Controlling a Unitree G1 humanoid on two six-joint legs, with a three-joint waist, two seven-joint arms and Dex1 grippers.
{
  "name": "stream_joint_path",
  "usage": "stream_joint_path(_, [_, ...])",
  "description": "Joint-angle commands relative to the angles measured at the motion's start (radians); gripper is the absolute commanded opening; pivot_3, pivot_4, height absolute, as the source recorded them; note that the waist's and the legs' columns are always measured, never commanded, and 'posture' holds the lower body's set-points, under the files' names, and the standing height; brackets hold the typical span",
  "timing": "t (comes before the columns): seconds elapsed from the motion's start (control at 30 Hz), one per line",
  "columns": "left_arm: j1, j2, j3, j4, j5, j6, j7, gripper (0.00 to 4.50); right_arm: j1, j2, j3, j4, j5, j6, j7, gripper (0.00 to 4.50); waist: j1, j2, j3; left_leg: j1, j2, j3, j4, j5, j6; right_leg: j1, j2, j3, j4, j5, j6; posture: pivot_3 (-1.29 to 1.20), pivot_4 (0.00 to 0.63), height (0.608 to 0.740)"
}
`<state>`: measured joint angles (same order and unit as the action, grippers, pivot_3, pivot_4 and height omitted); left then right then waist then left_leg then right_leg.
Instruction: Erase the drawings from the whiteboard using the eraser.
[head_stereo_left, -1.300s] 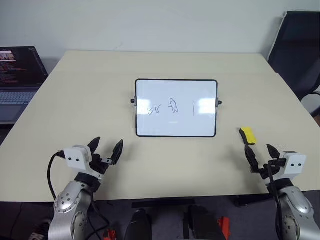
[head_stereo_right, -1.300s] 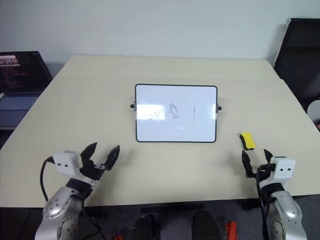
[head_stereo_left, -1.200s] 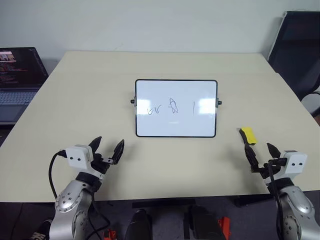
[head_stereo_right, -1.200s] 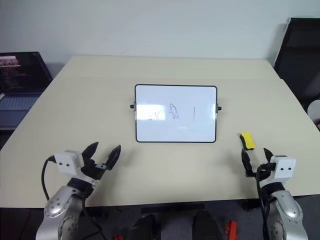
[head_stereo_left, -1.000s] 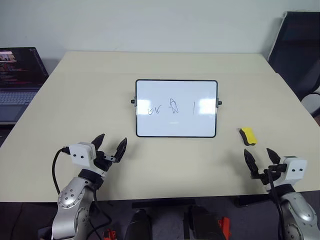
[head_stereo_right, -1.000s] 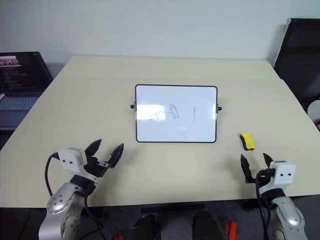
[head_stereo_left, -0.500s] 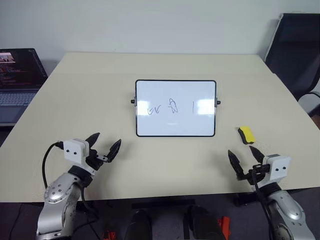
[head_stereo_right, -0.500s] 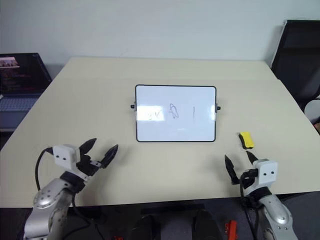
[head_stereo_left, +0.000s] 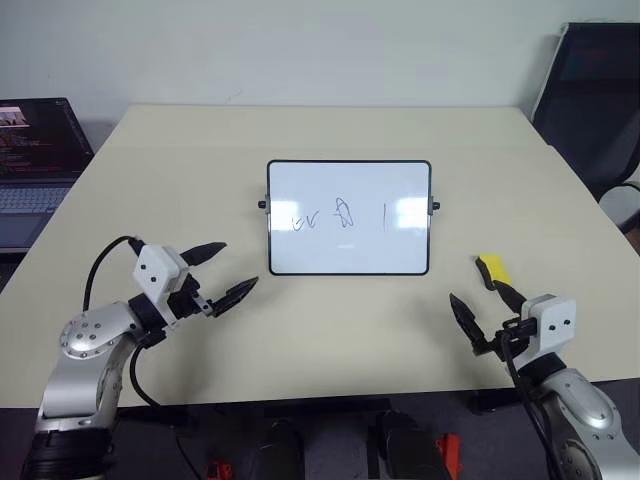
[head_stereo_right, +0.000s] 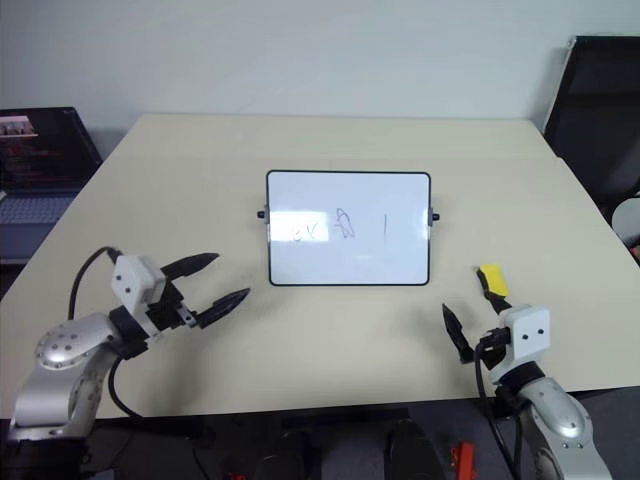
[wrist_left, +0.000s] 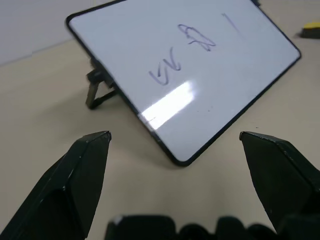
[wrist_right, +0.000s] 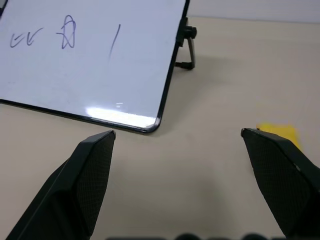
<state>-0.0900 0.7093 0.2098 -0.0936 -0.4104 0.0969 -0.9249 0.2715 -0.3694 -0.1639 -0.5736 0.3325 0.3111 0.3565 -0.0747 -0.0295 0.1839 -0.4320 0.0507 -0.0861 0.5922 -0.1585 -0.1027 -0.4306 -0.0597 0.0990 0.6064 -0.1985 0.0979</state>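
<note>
Dark open laptop (head_stereo_left: 35, 165): far left, off the table's left edge.

Pale beige rectangular table (head_stereo_left: 330, 330): carries everything below.

Left gripper (head_stereo_left: 222, 272), two black fingers on a white wrist block: over the near left of the table, close to the board's lower left corner, claw spread wide and holding nothing. Its wrist view looks between the fingers at the board's lower left corner and its black folding stand leg (wrist_left: 95, 90), a part hidden from the head views.

Small white rectangular whiteboard (head_stereo_left: 349, 217), thin black frame, rounded corners, side knobs: propped at the table's centre.

Thin dark marker drawings (head_stereo_left: 338, 214): a letter-like squiggle, a looped figure, a short vertical stroke, in a row across the board's middle, all unerased.

Right gripper (head_stereo_left: 482, 310), same build: over the near right edge, claw spread wide, empty. Its wrist view shows the board's lower right corner and right stand leg.

Small yellow block eraser with black base (head_stereo_left: 491, 270): flat on the table, right of the board, just beyond the right gripper, untouched.

Black chair (head_stereo_left: 595, 100): far right.

Change from half a second earlier: the left gripper has turned inward toward the board and risen; the right gripper has shifted slightly left. Board and eraser have not moved.
</note>
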Motion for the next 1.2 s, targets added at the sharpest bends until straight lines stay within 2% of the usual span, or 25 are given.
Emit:
stream_joint_path(0.03, [-0.059,0.061,-0.037,-0.073,-0.061,0.092,-0.093,4.5,-0.064,-0.062,-0.012,-0.059,0.022,0.112,0.004,4.43,0.0,0.0,0.0,0.0,0.0,0.0,0.0,0.0,0.0,0.0,0.0,0.0,0.0,0.0,0.0,0.0,0.15,0.74])
stream_joint_path(0.13, [-0.122,0.083,-0.056,-0.079,-0.073,0.134,-0.123,4.5,-0.117,-0.079,-0.029,-0.08,0.066,0.183,-0.005,4.43,0.0,0.0,0.0,0.0,0.0,0.0,0.001,0.0,0.0,-0.001,0.0,0.0,0.002,0.0,0.0,0.0,0.15,0.74])
stream_joint_path(0.27, [-0.195,0.059,-0.07,-0.075,-0.082,0.16,-0.115,4.5,-0.149,-0.091,-0.051,-0.084,0.087,0.23,-0.006,4.43,0.002,0.0,0.0,0.0,0.0,0.0,0.001,0.0,0.001,-0.001,0.0,0.0,0.003,0.0,0.0,0.0,0.15,0.74])
stream_joint_path(0.57, [-0.224,0.027,-0.104,-0.105,-0.089,0.192,-0.128,4.5,-0.131,-0.102,-0.029,-0.1,0.082,0.231,0.012,4.43,0.001,0.0,0.0,0.0,-0.001,-0.002,0.0,0.001,0.001,0.002,0.0,-0.002,0.005,-0.001,0.001,0.0,0.15,0.74])
stream_joint_path(0.67, [-0.229,0.021,-0.109,-0.111,-0.089,0.198,-0.127,4.5,-0.132,-0.099,-0.024,-0.102,0.077,0.23,0.01,4.43,-0.002,0.002,0.001,0.0,-0.006,-0.023,0.0,0.001,0.002,0.013,-0.005,-0.022,0.005,-0.004,0.001,0.0,0.15,0.74])
stream_joint_path(0.77, [-0.236,0.016,-0.117,-0.109,-0.086,0.196,-0.131,4.5,-0.132,-0.096,-0.026,-0.102,0.067,0.234,-0.004,4.43,-0.001,0.007,0.004,-0.001,-0.011,-0.043,0.0,0.003,0.004,0.026,-0.016,-0.054,0.005,-0.01,-0.004,0.0,0.15,0.74])
stream_joint_path(0.83, [-0.245,0.014,-0.124,-0.106,-0.085,0.195,-0.138,4.5,-0.133,-0.094,-0.031,-0.102,0.068,0.24,-0.012,4.43,0.01,0.009,0.005,-0.002,-0.011,-0.048,-0.002,0.002,0.003,0.026,-0.017,-0.06,0.006,-0.01,-0.004,0.0,0.15,0.74])
stream_joint_path(1.03, [-0.294,0.0,-0.153,-0.085,-0.079,0.191,-0.158,4.5,-0.13,-0.1,-0.053,-0.109,0.083,0.261,-0.026,4.43,0.025,0.01,0.005,-0.002,-0.007,-0.037,-0.001,0.003,0.003,0.024,-0.017,-0.055,0.005,-0.01,-0.005,0.0,0.15,0.74])
stream_joint_path(1.2, [-0.355,-0.007,-0.191,-0.044,-0.068,0.181,-0.207,4.5,-0.136,-0.14,-0.081,-0.12,0.1,0.349,-0.031,4.43,0.034,0.01,0.005,-0.002,-0.004,-0.031,0.0,0.003,0.004,0.023,-0.017,-0.053,0.005,-0.011,-0.003,0.0,0.15,0.74])
